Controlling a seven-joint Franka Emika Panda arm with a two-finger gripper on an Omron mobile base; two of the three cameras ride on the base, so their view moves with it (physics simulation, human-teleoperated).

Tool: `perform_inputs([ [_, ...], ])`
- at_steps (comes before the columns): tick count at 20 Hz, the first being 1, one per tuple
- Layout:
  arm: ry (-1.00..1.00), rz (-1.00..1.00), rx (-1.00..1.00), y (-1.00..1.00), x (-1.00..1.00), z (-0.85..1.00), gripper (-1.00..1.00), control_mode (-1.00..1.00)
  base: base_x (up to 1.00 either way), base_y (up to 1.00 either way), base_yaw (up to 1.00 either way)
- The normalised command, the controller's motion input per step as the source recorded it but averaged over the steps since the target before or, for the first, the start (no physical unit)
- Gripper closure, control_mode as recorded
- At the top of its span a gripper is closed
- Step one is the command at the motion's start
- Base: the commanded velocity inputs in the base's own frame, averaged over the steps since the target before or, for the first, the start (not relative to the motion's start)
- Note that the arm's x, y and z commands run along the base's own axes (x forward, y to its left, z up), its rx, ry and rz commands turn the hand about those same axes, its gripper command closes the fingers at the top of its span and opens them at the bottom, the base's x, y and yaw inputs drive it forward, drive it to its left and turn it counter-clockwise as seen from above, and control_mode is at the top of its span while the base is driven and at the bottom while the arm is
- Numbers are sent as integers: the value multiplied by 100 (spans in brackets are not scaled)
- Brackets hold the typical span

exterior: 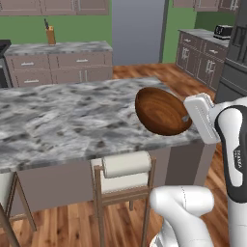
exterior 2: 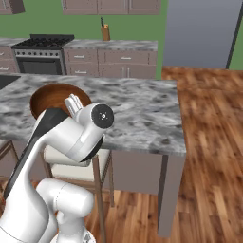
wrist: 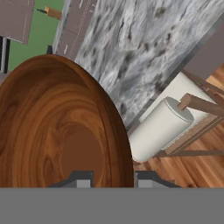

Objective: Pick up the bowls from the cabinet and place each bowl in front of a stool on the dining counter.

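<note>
My gripper (exterior: 185, 117) is shut on the rim of a dark reddish-brown wooden bowl (exterior: 160, 111), held tilted on edge just above the right end of the marbled dining counter (exterior: 62, 120). A cream-cushioned wooden stool (exterior: 126, 169) stands at the counter's near side, directly below the bowl. From the right base view the bowl (exterior 2: 53, 97) shows behind my forearm, over the counter (exterior 2: 137, 114) and stool (exterior 2: 71, 168). In the hand view the bowl (wrist: 57, 131) sits between my fingertips (wrist: 83, 179), with the stool (wrist: 162, 127) and counter (wrist: 144, 43) beyond. Of the back-wall cabinets (exterior: 53, 6), I cannot tell which is the task's.
Part of another stool (exterior: 9, 193) shows at the left. A black sink corner (exterior 2: 5, 80) is set in the counter's left part. Behind stand drawer units with a knife block (exterior: 50, 34), a stove (exterior 2: 42, 45) and a toaster (exterior: 223, 31). Open wood floor lies to the right (exterior 2: 209, 142).
</note>
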Motion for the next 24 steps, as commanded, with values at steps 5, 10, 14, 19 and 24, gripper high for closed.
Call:
perform_inputs([
  [5, 0, 0, 0, 0, 0, 0, 100, 100, 0, -43, 0],
  [10, 0, 0, 0, 0, 0, 0, 100, 100, 19, -33, 5],
  [14, 0, 0, 0, 0, 0, 0, 100, 100, 61, 0, 6],
  [19, 0, 0, 0, 0, 0, 0, 100, 100, 33, 15, 0],
  [24, 0, 0, 0, 0, 0, 0, 100, 100, 4, 6, 0],
])
